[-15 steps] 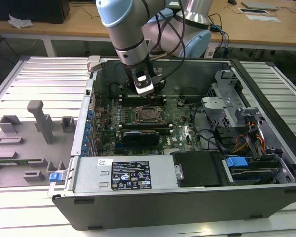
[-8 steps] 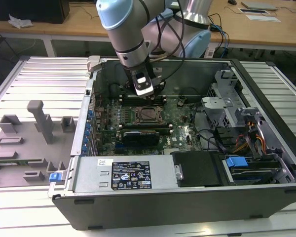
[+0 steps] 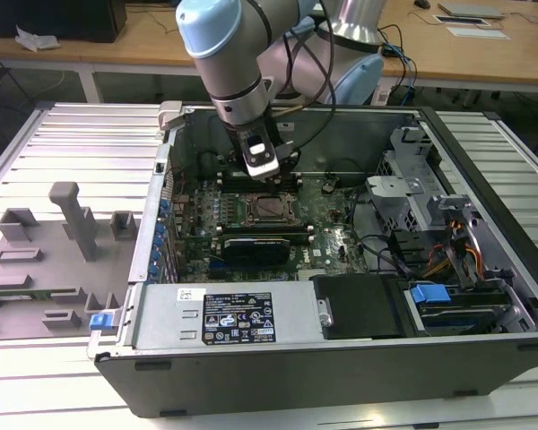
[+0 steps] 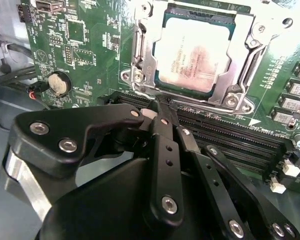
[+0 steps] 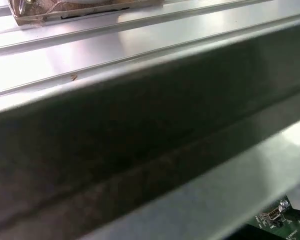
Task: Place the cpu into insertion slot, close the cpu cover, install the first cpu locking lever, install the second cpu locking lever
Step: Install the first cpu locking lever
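The cpu (image 4: 195,52), pale silvery-beige, lies flat in the insertion slot (image 3: 267,208) on the green motherboard (image 4: 90,30). The grey metal cpu cover (image 4: 149,57) is down around it as a frame. One thin wire locking lever (image 4: 210,105) runs along one side of the socket, and another (image 4: 136,47) lies along the opposite side. My gripper (image 4: 157,107) is shut, its black fingertips pressed together at the nearest socket edge, with nothing visibly held. In the exterior view the gripper (image 3: 262,176) hangs just behind the socket inside the open computer case.
Long black memory slots (image 4: 230,135) lie beside the socket under my fingers. A coin battery (image 4: 58,82), a black graphics card (image 3: 260,244), the power supply (image 3: 242,313) and a drive cage (image 3: 412,179) crowd the case. The case wall (image 5: 140,150) is close. A grey fixture (image 3: 54,242) stands outside.
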You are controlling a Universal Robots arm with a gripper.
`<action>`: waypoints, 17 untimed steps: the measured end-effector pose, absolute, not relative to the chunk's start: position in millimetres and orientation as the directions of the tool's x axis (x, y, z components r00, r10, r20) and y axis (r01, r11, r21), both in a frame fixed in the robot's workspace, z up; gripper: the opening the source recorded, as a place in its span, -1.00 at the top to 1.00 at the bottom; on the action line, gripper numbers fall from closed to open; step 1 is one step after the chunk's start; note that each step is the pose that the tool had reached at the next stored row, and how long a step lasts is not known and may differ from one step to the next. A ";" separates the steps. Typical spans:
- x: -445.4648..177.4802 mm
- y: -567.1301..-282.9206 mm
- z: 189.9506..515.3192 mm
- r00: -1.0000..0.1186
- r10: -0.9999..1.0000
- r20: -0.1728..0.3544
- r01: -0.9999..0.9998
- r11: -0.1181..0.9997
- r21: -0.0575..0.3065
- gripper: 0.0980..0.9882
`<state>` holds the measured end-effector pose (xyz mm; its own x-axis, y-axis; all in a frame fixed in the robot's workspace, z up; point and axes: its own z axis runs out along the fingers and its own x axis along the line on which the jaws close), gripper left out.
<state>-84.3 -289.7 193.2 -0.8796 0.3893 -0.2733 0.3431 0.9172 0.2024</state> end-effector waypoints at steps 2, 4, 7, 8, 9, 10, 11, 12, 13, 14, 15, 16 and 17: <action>-84.4 -289.8 192.4 -0.880 0.389 -0.273 0.343 0.917 0.202 0.98; -84.4 -289.8 192.2 -0.880 0.389 -0.273 0.343 0.917 0.202 0.98; -82.1 -292.4 191.3 -0.880 0.389 -0.273 0.343 0.917 0.203 0.98; -82.1 -295.1 191.5 -0.880 0.391 -0.270 0.343 0.916 0.209 0.98; -82.2 -295.2 191.7 -0.880 0.394 -0.266 0.343 0.914 0.218 0.98; -82.2 -295.2 191.6 -0.880 0.395 -0.264 0.343 0.913 0.222 0.98; -82.2 -295.1 191.6 -0.880 0.396 -0.263 0.343 0.912 0.226 0.98; -82.2 -295.2 191.7 -0.880 0.397 -0.260 0.343 0.910 0.232 0.98; -82.2 -295.1 192.1 -0.880 0.399 -0.258 0.343 0.909 0.236 0.98; -82.1 -295.0 193.2 -0.880 0.399 -0.258 0.342 0.909 0.238 0.98; -82.1 -295.1 196.3 -0.880 0.399 -0.258 0.342 0.909 0.237 0.98; -82.1 -295.1 199.5 -0.880 0.399 -0.258 0.342 0.909 0.237 0.98; -82.1 -295.1 201.7 -0.880 0.399 -0.258 0.342 0.909 0.237 0.98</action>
